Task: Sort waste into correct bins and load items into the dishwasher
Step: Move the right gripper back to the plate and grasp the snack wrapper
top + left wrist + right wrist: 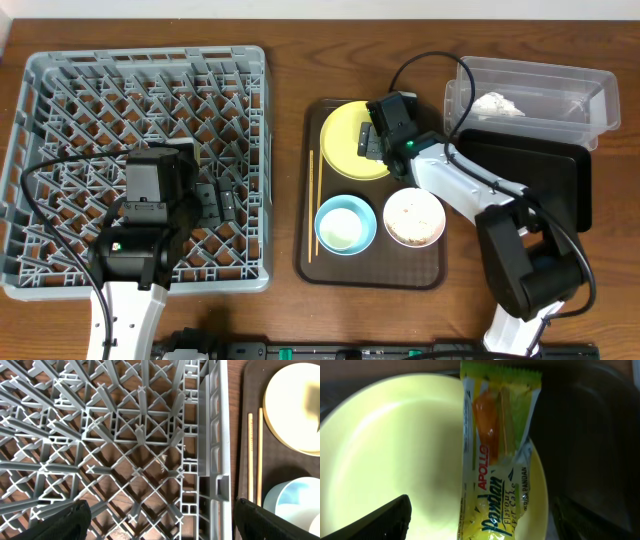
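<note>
A green-and-orange snack wrapper (pixel 495 460) lies on the right part of the yellow plate (pixel 395 450). My right gripper (pixel 480 522) hangs open just above it, one finger on either side, not touching it. From overhead this gripper (pixel 372 138) hides the wrapper on the plate (pixel 342 140). My left gripper (pixel 160 525) is open and empty over the right edge of the grey dish rack (pixel 125 435). A light blue bowl (pixel 345 224), a pinkish-white bowl (pixel 414 217) holding rice scraps and wooden chopsticks (pixel 311 205) lie on the brown tray. A white tissue (pixel 497 103) sits in the clear tub (pixel 590 105).
The brown serving tray (pixel 370 270) sits at the table's centre, between the dish rack (pixel 60 100) and the black tray (pixel 550 180). The clear tub stands behind the black tray. My right arm reaches across the black tray's left side.
</note>
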{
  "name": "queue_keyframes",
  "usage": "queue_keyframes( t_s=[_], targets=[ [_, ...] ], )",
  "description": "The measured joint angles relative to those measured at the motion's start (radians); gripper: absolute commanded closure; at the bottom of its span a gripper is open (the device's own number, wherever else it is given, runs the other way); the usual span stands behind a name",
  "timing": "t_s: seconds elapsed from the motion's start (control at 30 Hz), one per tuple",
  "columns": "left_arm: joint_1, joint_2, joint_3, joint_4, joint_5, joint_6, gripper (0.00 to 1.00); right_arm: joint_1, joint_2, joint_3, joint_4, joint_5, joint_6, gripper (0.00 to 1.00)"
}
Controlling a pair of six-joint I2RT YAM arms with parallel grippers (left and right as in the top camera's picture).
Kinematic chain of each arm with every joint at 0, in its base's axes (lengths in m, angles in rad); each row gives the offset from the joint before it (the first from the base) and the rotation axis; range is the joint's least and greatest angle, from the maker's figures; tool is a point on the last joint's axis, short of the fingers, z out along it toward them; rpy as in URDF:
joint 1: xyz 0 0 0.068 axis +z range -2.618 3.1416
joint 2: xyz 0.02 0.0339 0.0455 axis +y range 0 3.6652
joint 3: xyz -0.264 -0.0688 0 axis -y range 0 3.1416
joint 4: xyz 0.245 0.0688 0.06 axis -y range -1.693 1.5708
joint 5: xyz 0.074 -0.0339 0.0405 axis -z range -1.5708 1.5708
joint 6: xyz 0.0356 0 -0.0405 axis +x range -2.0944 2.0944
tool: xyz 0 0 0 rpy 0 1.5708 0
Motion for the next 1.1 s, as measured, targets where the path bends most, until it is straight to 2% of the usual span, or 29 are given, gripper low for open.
queue_keyframes(
  t_s=[0.13, 0.37, 0.43, 0.6, 0.9, 1.1],
  targets=[
    [0.000, 0.000, 0.000, 0.000, 0.000, 0.000, 0.07, 0.000, 0.063, 0.001, 0.009, 0.000, -0.008, 0.12],
    [0.000, 0.000, 0.000, 0.000, 0.000, 0.000, 0.07, 0.001, 0.068, 0.012, 0.011, -0.009, -0.014, 0.19],
    [0.000, 0.000, 0.000, 0.000, 0.000, 0.000, 0.07, 0.000, 0.068, 0.012, 0.009, -0.003, -0.014, 0.18],
    [0.000, 0.000, 0.000, 0.000, 0.000, 0.000, 0.07, 0.000, 0.051, 0.011, -0.009, 0.023, -0.016, 0.17],
    [0.000, 0.000, 0.000, 0.000, 0.000, 0.000, 0.07, 0.000, -0.085, 0.008, 0.058, 0.030, -0.104, 0.17],
    [0.000, 0.000, 0.000, 0.000, 0.000, 0.000, 0.07, 0.000, -0.048, 0.008, 0.052, -0.011, -0.120, 0.18]
  ],
)
